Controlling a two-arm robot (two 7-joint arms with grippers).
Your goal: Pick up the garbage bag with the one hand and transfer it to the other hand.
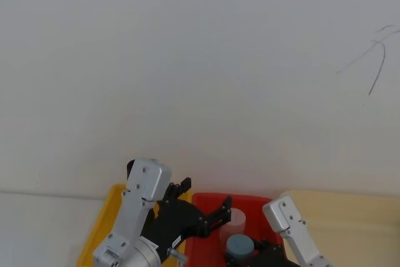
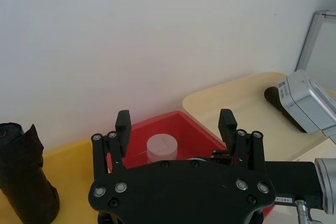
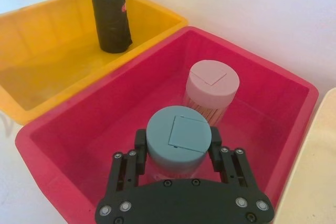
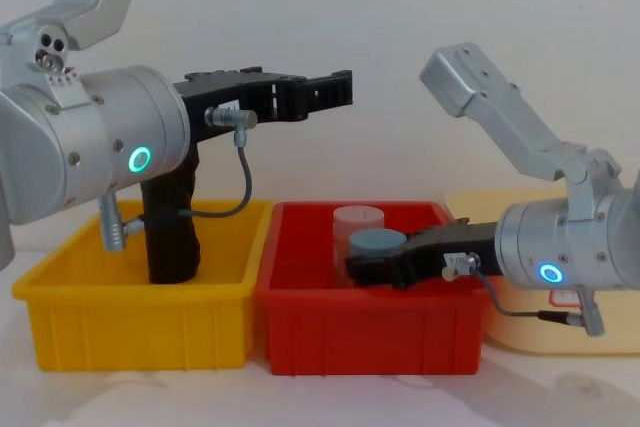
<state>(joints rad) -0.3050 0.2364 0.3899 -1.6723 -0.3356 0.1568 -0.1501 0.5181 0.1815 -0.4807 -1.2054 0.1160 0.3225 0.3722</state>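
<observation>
Up high, the left end effector (image 4: pixel 335 90) hangs w/ fingers apart and nothing between them, above the seam between the two bins, well clear of the garbage bag (image 4: pixel 172 232). That black roll stands upright in the yellow bin (image 4: pixel 130 332), partly hidden behind the left arm in the chest view, so the pick-up looks not yet begun. Lower, the right end effector (image 3: pixel 176 153) sits inside the red bin (image 3: pixel 273 129), fingers spread either side of the blue-lidded jar (image 3: pixel 178 142); whether they actually press it, I can't tell. Just beside it stands the pink-lidded jar (image 3: pixel 212 87), w/ both bins on the pale tabletop (image 4: pixel 560 387).
</observation>
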